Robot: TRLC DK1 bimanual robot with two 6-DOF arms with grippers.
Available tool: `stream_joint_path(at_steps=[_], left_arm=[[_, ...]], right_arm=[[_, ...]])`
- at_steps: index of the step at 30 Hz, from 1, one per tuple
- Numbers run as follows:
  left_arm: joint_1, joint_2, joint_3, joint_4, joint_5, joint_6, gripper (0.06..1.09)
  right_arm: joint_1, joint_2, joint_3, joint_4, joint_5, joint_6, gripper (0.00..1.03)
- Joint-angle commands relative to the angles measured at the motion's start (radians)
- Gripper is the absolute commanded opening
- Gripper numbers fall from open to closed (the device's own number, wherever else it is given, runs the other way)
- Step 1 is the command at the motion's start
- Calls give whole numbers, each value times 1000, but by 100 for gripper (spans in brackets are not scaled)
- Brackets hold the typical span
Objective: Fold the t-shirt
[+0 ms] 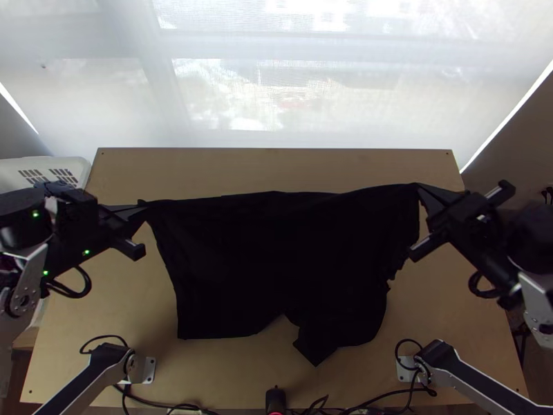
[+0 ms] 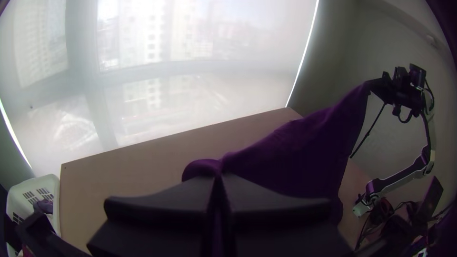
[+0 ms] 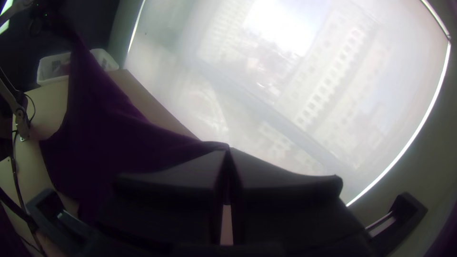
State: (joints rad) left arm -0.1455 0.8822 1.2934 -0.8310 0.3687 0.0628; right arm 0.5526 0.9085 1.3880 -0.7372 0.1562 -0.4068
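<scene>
A rectangular light wooden table [image 1: 269,162] stood before a sheer whitish window shade [image 1: 228,104]. Just beside its left edge, near the far left corner, was a slotted white plastic basket [image 1: 76,166], with a small dark bunched cloth [image 2: 44,206] inside. A wide dark cloth t-shirt [image 1: 276,256] spanned the middle over the table, its far left corner in the black left gripper [image 1: 142,206], its far right corner in the black right gripper [image 1: 419,187]. Before it, between the flat metal base plates at left [image 1: 148,371] and right [image 1: 405,370], a black cylindrical object [image 1: 275,400] sat at the near edge, thin black cables [image 1: 155,402] to either side.
</scene>
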Motion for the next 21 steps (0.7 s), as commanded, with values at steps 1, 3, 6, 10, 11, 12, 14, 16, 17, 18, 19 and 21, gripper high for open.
stream_joint_path(at_steps=[1, 3, 6, 10, 11, 12, 14, 16, 17, 18, 19, 21], left_arm=[[35, 78, -204, 247, -14, -9, 9], [58, 116, -224, 313, -14, -18, 9], [72, 182, -233, 383, -34, -21, 9], [103, 273, -241, 483, -48, -34, 9], [106, 296, -241, 500, -56, -35, 9], [107, 316, -244, 520, -62, -35, 9], [112, 360, -247, 555, -68, -44, 9], [115, 403, -250, 586, -76, -43, 9], [115, 423, -252, 602, -83, -43, 9], [115, 446, -250, 619, -88, -43, 9], [118, 471, -247, 635, -91, -43, 9], [119, 512, -238, 658, -94, -43, 9]], right_arm=[[-37, 119, -158, 222, -4, 5, 3], [-63, 171, -162, 269, -17, 6, 3], [-91, 248, -162, 325, -29, 2, 3], [-132, 351, -150, 394, -52, -12, 3], [-140, 379, -142, 410, -55, -12, 2], [-149, 405, -135, 423, -60, -12, 3], [-166, 460, -115, 447, -67, -12, 3], [-180, 509, -101, 473, -73, -10, 3], [-186, 533, -92, 481, -83, -12, 3], [-194, 558, -84, 487, -89, -15, 3], [-206, 586, -78, 498, -96, -21, 3], [-232, 635, -61, 516, -112, -32, 3]])
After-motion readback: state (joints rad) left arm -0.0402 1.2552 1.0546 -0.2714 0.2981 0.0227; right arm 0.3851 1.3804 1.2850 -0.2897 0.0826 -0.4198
